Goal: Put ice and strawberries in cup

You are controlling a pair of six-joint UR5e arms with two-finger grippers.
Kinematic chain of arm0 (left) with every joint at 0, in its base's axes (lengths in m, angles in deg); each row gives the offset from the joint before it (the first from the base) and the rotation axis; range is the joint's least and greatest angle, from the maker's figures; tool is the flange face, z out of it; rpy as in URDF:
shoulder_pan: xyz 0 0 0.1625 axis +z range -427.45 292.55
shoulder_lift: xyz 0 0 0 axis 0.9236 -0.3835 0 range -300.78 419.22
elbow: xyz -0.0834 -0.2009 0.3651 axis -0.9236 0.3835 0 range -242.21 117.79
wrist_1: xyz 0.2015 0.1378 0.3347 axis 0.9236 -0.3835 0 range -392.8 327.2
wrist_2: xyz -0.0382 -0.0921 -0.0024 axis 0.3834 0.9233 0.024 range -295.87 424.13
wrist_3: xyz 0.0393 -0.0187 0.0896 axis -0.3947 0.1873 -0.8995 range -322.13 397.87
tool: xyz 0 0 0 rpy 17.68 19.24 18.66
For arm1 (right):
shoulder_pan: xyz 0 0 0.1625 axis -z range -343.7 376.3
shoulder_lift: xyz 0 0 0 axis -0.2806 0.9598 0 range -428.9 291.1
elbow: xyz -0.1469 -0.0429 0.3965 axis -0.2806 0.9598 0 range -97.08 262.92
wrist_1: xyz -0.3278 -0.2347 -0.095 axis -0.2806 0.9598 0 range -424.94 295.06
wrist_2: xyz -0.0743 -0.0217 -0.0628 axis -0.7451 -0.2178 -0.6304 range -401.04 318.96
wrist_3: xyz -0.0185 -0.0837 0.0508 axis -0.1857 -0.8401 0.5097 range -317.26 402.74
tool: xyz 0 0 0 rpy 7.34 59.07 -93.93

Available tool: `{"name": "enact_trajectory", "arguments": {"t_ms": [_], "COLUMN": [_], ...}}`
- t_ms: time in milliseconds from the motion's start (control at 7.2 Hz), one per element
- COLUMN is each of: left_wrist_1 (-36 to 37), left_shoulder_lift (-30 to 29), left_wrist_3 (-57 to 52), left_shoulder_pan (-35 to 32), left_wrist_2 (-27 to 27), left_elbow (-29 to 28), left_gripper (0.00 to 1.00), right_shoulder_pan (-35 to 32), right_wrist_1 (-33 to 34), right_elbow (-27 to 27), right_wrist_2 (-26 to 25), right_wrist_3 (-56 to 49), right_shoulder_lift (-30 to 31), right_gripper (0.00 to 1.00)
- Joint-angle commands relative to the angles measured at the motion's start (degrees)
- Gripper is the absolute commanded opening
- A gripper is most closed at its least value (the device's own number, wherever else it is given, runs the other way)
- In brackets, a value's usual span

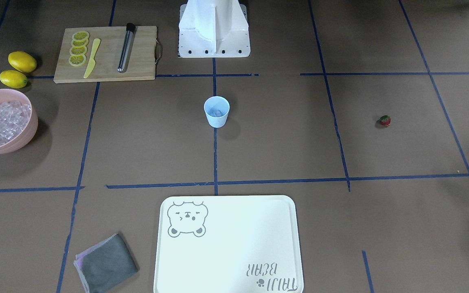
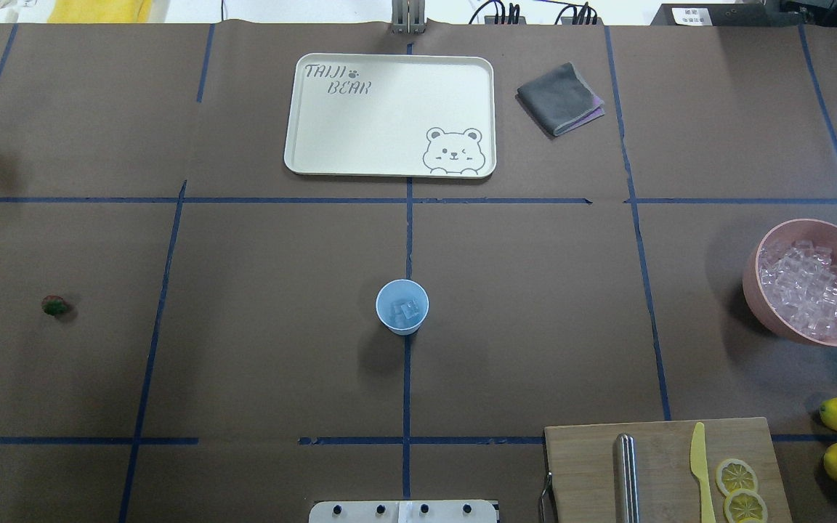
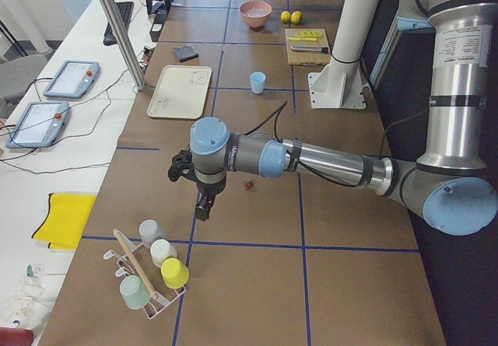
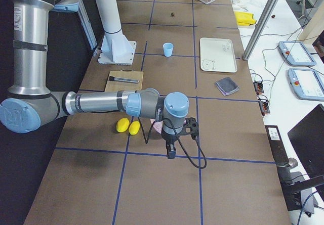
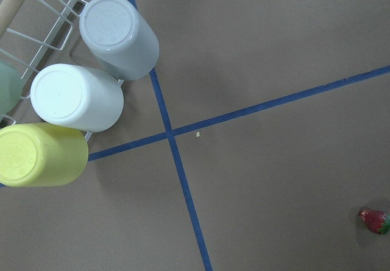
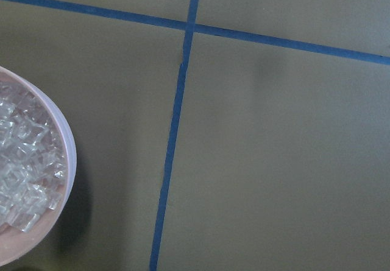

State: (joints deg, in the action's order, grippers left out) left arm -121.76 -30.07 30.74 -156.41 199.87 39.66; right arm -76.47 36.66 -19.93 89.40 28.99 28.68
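Brown counter [image 2: 535, 290], overhead view, read left to right.

- **Far left:** the strawberry [image 2: 54, 306] lies alone, well apart from the cup [image 2: 402, 306].
- **Centre:** the cup stands upright and open, with a few cubes of ice [image 2: 407, 311] at its bottom.
- **Right:** a pink bowl [image 2: 758, 305] is heaped with more ice.

**Left pincer** [image 3: 201, 208]: It shows only in a side view, pointing down above the counter. It is near the strawberry but not over it, on the side toward some spare cups [image 5: 75, 97]. Its wrist view puts the berry in the lower right corner. How far it is open cannot be told, and nothing is seen in it.

**Right pincer** [image 4: 170, 151]: This too shows only in a side view, hanging just beside the bowl, whose rim and ice fill the left edge of its wrist view. Its opening cannot be told either.

**Handling, as judged:**
- The strawberry is probably light and somewhat soft. It is best taken across the red body below the green cap, with little force.
- The ice cubes look hard, light and slippery. One is best taken from the top of the heap across two flat faces, since a corner grip would likely slip.
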Motion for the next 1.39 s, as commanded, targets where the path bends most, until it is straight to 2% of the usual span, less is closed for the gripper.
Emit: {"name": "enact_trajectory", "arguments": {"t_ms": [0,278,555,694,833,1110,1249], "left_wrist_1": [-0.3,-1.6,-2.1,-5.0,-9.0,-16.6,-17.7], "left_shoulder_lift": [-0.3,1.8,1.8,1.8,1.9,3.5,3.5], "left_wrist_3": [8.8,9.4,18.3,24.8,32.3,40.4,43.6], "left_shoulder_pan": [0.0,0.2,5.3,9.9,15.3,25.2,29.5], "left_wrist_2": [4.1,4.4,1.8,-1.0,-6.0,-8.7,-10.6], "left_elbow": [1.0,3.2,4.5,5.0,5.2,4.2,4.2], "left_gripper": [1.0,1.0,1.0,1.0,1.0,1.0,1.0], "right_shoulder_pan": [-0.8,-0.9,-0.9,-0.9,-0.8,-0.9,-0.8], "right_wrist_1": [0.0,0.0,0.0,0.0,-0.1,-0.1,-0.1], "right_elbow": [-0.2,-0.2,-0.2,-0.2,-0.2,-0.2,-0.2], "right_wrist_2": [1.9,1.9,1.9,1.9,1.9,1.8,1.8], "right_wrist_3": [0.0,-0.1,-0.2,-0.2,-0.3,-0.3,-0.3], "right_shoulder_lift": [0.5,0.7,1.0,1.3,1.4,1.5,1.5], "right_gripper": [1.0,1.0,1.0,1.0,1.0,1.0,1.0]}}
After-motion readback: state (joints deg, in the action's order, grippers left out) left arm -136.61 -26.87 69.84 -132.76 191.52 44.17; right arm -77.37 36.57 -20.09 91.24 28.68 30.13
